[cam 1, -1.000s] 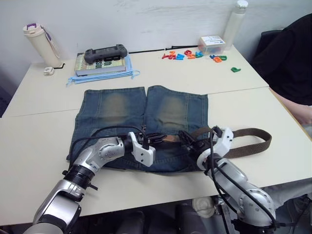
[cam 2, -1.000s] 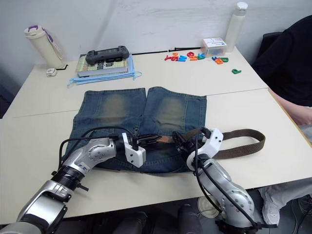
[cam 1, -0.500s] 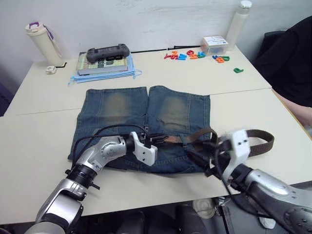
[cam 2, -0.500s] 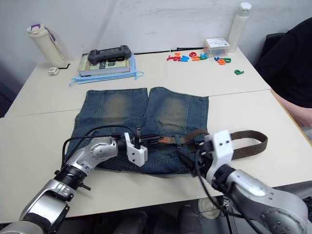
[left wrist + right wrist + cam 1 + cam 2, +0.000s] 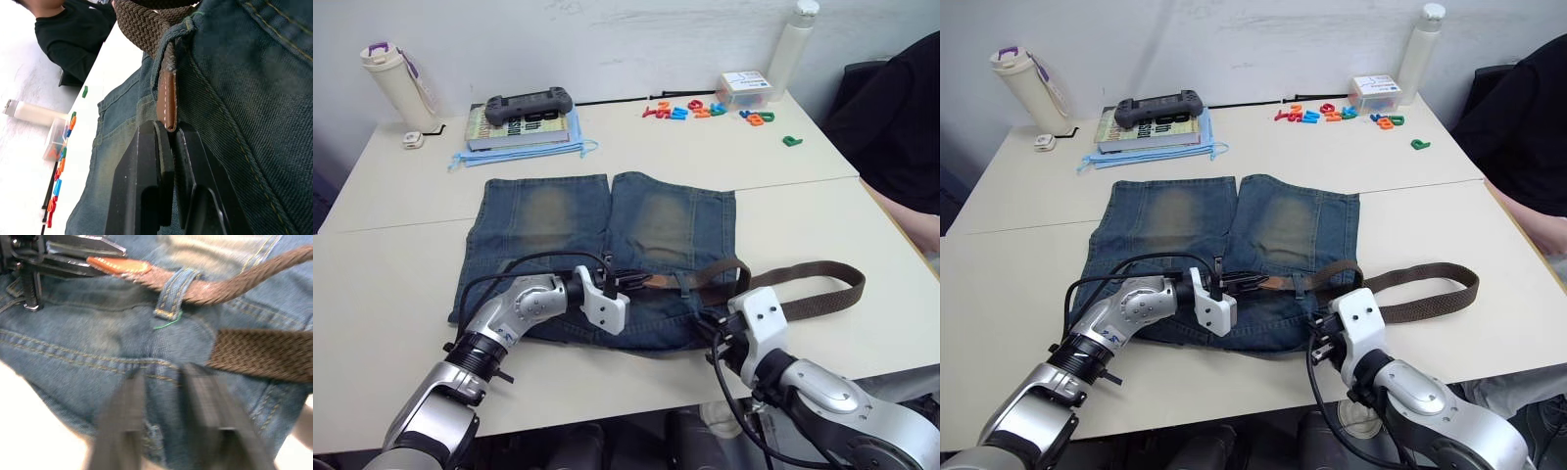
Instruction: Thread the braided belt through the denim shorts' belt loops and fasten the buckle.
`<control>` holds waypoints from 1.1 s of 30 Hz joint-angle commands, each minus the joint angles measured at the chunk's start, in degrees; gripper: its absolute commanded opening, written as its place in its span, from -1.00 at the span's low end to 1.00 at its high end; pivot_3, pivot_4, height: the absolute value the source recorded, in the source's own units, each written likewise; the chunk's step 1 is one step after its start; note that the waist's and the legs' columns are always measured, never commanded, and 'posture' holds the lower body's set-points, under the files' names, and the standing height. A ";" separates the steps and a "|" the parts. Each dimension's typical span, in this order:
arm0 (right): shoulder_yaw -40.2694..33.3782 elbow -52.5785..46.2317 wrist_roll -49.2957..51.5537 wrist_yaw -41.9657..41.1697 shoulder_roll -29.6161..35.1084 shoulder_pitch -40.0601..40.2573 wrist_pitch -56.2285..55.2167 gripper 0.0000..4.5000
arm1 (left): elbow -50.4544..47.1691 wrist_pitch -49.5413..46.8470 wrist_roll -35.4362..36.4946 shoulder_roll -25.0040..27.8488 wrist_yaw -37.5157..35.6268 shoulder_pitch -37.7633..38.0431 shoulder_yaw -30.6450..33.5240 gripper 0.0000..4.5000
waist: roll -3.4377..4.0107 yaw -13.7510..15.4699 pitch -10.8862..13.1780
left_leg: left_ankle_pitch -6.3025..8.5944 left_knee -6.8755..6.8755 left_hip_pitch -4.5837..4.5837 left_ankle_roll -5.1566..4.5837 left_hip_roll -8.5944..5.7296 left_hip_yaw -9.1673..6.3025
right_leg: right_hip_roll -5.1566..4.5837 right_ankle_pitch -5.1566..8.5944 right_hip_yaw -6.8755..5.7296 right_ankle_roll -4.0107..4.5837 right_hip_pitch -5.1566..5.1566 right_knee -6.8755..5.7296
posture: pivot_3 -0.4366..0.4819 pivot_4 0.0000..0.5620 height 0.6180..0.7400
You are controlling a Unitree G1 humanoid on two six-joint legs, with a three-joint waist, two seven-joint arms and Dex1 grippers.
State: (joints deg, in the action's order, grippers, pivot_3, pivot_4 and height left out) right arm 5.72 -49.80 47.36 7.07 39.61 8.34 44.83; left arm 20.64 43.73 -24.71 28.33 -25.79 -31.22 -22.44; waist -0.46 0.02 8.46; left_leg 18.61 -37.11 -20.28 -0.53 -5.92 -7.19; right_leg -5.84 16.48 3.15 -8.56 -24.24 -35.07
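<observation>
So far the threading has barely begun, judging by how the strap lies. Taking the wide blue denim shorts (image 5: 607,245) as the landmark: nearest the camera, at their waistband edge towards the robot's right, the right gripper (image 5: 1324,343) hovers just off the fabric. In its wrist view its two black fingers (image 5: 122,416) stand apart with only denim between them, so it is open and empty.

Just beyond it, along the waistband, the long dark brown braided belt (image 5: 803,294) passes under one short blue denim belt loop (image 5: 173,291), and its tan leather end (image 5: 120,267) pokes out towards the shorts' middle. There the left gripper (image 5: 619,282) meets it: in the left wrist view the tan tip (image 5: 167,98) sits pinched between the two nearly closed black fingers (image 5: 146,166).

So one loop looks done. The other loops around the waistband appear still unthreaded. I cannot make out the silver buckle, so fastening is evidently still ahead.

Off the shorts' right side, most of the belt curves in a loose bend over the pale table (image 5: 391,264). Beyond the leg hems lie a stack of books (image 5: 519,127) and some coloured plastic letters (image 5: 690,110).
</observation>
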 commanded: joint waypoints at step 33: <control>5.42 -1.34 -10.29 -4.88 -5.35 0.51 1.35 -0.95 | 1.36 -0.12 -0.27 1.70 -2.42 2.90 -1.46 -1.00 | -0.03 0.04 -0.01 | 0.02 0.00 0.01 0.04 0.03 0.01 | 0.04 0.00 0.02 0.00 0.00 0.00 | -0.05 -0.47 0.58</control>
State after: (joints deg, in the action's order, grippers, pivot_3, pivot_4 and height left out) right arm 11.03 -49.51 38.33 1.91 34.89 8.59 45.56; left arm 20.47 43.77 -24.33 28.42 -25.82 -31.08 -22.28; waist -0.49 0.06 8.45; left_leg 18.63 -37.11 -20.27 -0.49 -5.88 -7.19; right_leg -5.79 16.48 3.16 -8.55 -24.25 -35.07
